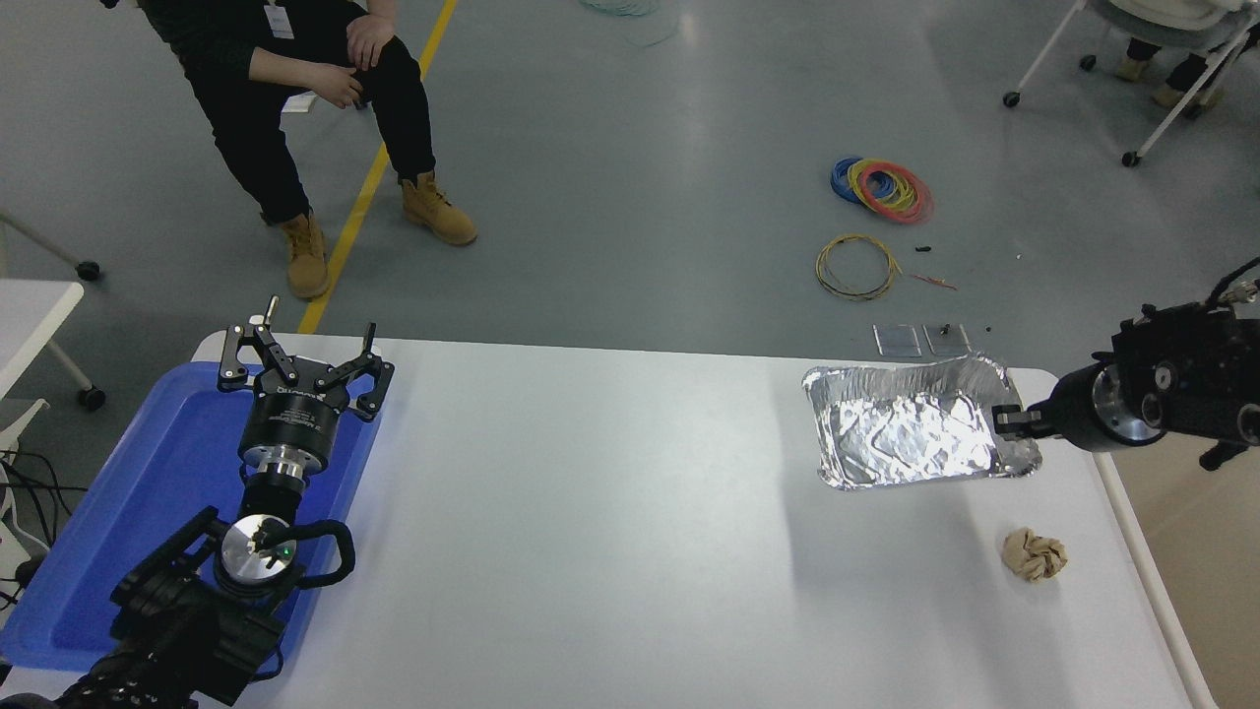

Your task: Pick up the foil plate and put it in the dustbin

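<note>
The foil plate is a shiny silver rectangular tray at the table's far right. It is tilted and looks lifted slightly off the table, with a faint shadow beneath it. My right gripper comes in from the right edge and is shut on the plate's right rim. The dustbin shows only in part at the right edge, just past the table, with a white rim and a beige inside. My left gripper is parked open and empty at the lower left.
A crumpled tan paper ball lies on the table in front of the foil plate. A flat blue tray lies under the left arm. A person sits beyond the far left corner. Wire coils lie on the floor.
</note>
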Action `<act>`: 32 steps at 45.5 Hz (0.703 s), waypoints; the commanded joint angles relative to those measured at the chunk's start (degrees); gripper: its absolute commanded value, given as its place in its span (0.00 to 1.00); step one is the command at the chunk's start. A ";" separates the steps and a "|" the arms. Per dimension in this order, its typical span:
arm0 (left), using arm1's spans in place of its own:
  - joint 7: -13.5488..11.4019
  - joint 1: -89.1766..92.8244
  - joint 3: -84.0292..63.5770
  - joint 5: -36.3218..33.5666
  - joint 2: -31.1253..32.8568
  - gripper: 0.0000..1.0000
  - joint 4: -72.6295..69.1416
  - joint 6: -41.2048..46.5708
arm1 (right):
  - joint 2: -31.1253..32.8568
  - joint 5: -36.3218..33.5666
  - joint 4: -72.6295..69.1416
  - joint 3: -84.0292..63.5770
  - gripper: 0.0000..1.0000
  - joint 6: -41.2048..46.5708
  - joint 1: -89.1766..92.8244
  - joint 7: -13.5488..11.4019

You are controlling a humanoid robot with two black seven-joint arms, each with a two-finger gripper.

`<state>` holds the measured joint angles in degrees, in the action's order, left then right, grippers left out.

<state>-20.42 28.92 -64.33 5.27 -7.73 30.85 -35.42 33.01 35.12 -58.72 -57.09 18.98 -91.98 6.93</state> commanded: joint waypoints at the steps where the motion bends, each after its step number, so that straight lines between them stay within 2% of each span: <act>1: 0.03 0.00 0.00 0.00 -0.01 1.00 0.00 0.00 | 2.58 0.04 -1.75 -1.44 0.00 7.47 -9.43 0.01; 14: 0.03 0.00 0.00 0.00 -0.01 1.00 0.00 0.00 | 2.67 0.12 -1.84 -1.44 0.00 14.59 -17.17 0.01; 32: 0.03 0.00 0.00 0.00 -0.01 1.00 0.00 0.00 | 2.41 0.12 -1.84 -1.44 0.00 17.23 -20.17 -0.08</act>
<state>-20.39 28.92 -64.33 5.27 -7.72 30.85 -35.42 35.50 35.23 -60.48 -58.49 34.24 -109.89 6.87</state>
